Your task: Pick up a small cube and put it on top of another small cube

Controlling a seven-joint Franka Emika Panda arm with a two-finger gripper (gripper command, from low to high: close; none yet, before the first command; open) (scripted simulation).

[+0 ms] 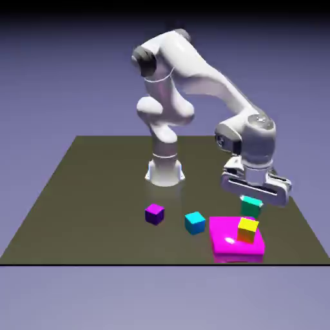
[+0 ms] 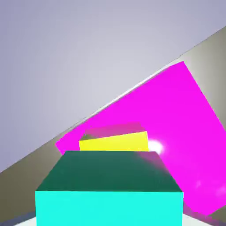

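In the hand view the green-teal cube (image 2: 109, 190) fills the lower frame, large and centred where the finger tips would show; the tips themselves are hidden behind it. Judged from this and from the exterior view, the hand (image 1: 253, 201) is pinching the green-teal cube (image 1: 251, 206), which hangs clear of the desk (image 1: 84, 187).

Just beyond the carried cube, the yellow cube (image 2: 115, 142) shows its top face, partly covered by the cube in front. It rests on the magenta block (image 2: 176, 132), which lies flat on the desk. In the exterior view the yellow cube (image 1: 247, 229) sits just below the held cube and slightly toward the viewer, on the magenta block (image 1: 227, 241).

Farther off on the desk, the cyan cube (image 1: 194, 222) and the purple cube (image 1: 154, 213) stand apart from the stacking site.

Risks from this position:
- Offset: the held cube does not appear fully centred over the yellow cube. Release here could land it on an edge, letting it tip onto the magenta block.
- Descent too low: pressing down could push the yellow cube sideways across the block.
- Release from height: the cube may bounce or rotate off
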